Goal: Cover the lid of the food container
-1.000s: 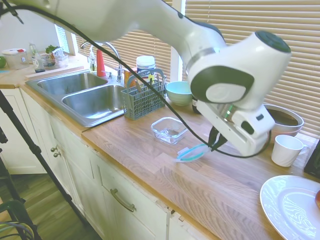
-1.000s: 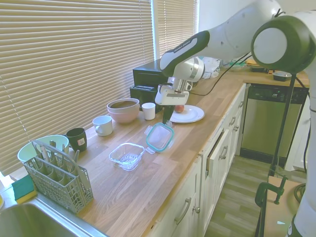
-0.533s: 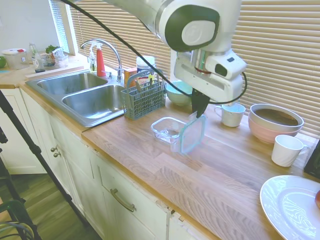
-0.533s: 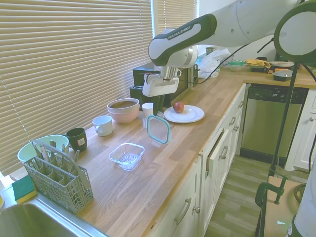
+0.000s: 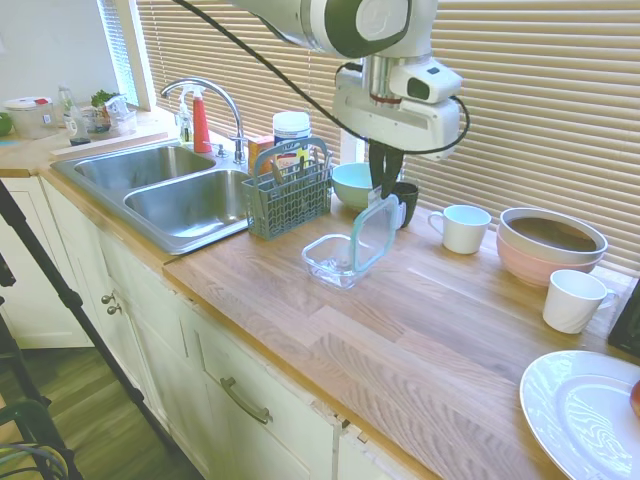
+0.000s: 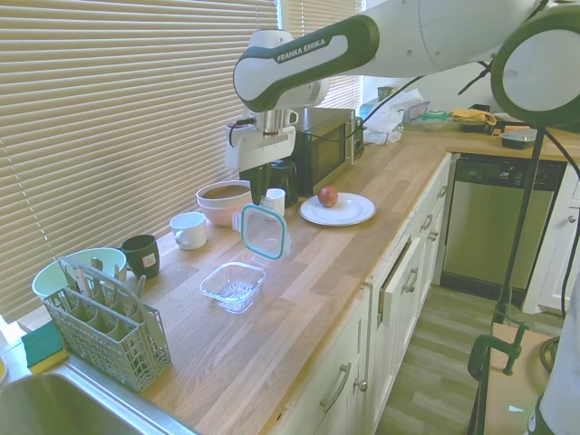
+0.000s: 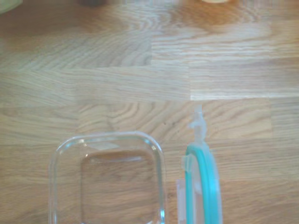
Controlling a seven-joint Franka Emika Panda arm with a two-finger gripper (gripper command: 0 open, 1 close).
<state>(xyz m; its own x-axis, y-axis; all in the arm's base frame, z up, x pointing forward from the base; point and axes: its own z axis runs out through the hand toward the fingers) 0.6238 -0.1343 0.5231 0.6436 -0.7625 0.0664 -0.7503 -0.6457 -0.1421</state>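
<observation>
- The lid point(image 5: 375, 235) now hangs on edge in the air just beside the food container point(image 5: 337, 260), having been carried over from the open counter nearer the white plate point(image 5: 580, 410) within the last second.
- The gripper point(image 5: 385, 196) pinches the lid's top edge, jaws narrow around it.
- Judged from this, transport is nearly done; the lid likely needs levelling before lowering onto the empty dish.
- The wooden counter point(image 5: 420, 340) holds bowls, mugs and a cutlery basket point(image 5: 288, 195); blinds behind, sink point(image 5: 165, 190) beside.

Bare countertop point(image 5: 440, 330) lies before the food container point(image 5: 338, 260); a utensil caddy point(image 5: 286, 196) and mint bowl point(image 5: 357, 184) crowd behind.
</observation>
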